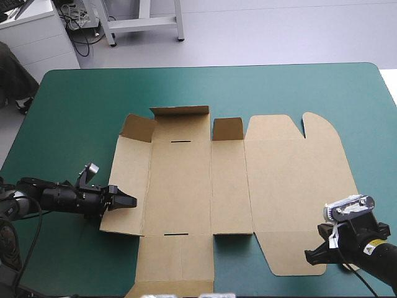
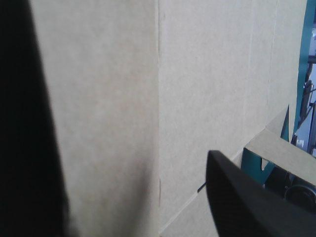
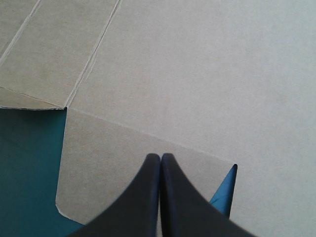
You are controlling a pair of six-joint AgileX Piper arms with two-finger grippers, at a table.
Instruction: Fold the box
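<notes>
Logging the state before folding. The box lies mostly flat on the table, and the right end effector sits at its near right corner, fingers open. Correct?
Not quite. The right end effector is shut, not open: the right wrist view shows its two fingers meeting in one pointed arch. The rest holds: the box lies mostly flat, that end effector at its near right corner.

Brown box (image 2: 207, 74) between the hand's (image 2: 131, 148) parted fingers (image 2: 247, 197)
</notes>
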